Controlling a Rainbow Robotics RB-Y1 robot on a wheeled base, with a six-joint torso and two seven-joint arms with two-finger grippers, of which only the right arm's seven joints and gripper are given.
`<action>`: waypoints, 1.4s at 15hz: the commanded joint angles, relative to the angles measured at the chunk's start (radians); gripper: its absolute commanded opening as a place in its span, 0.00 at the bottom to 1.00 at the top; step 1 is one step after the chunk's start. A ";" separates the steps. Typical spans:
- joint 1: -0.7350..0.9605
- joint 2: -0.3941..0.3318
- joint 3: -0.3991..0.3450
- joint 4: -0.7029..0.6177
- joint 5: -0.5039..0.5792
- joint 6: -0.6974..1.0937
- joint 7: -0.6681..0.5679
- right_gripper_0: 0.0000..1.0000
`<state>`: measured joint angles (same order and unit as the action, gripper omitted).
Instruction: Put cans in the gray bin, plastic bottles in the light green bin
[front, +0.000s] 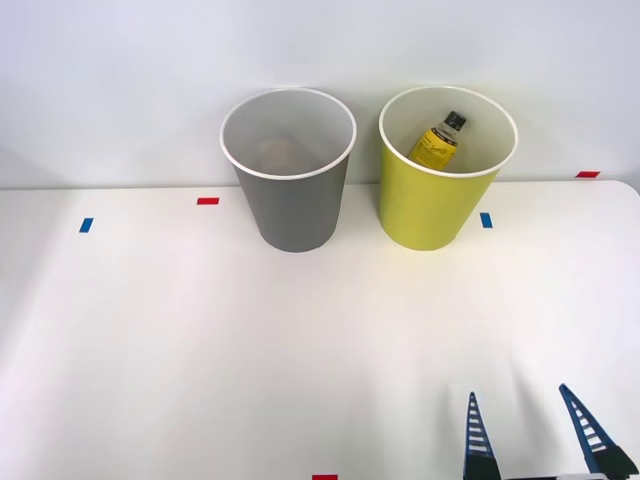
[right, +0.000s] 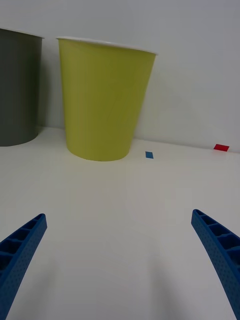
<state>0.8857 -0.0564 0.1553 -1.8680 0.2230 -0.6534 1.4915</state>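
Blue fingers (front: 534, 435) at lower right stand spread, holding nothing. Plastic bottle (front: 441, 139) lies inside the light green bin (front: 428, 215); gray bin (front: 295, 210) stands beside it. Judged complete: retract clear of the bins.

front looks down; wrist low, sharing light green bin (front: 430, 210).

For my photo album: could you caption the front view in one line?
Bottle inside the light green bin, gray bin beside it, open blue fingers near.
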 joint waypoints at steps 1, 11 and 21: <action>0.056 0.001 0.036 0.001 0.001 -0.002 -0.004 1.00; 0.093 -0.036 0.093 0.000 -0.005 0.000 -0.011 1.00; 0.093 -0.043 0.096 0.000 -0.011 0.000 -0.011 1.00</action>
<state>0.9787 -0.0997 0.2515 -1.8683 0.2120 -0.6538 1.4805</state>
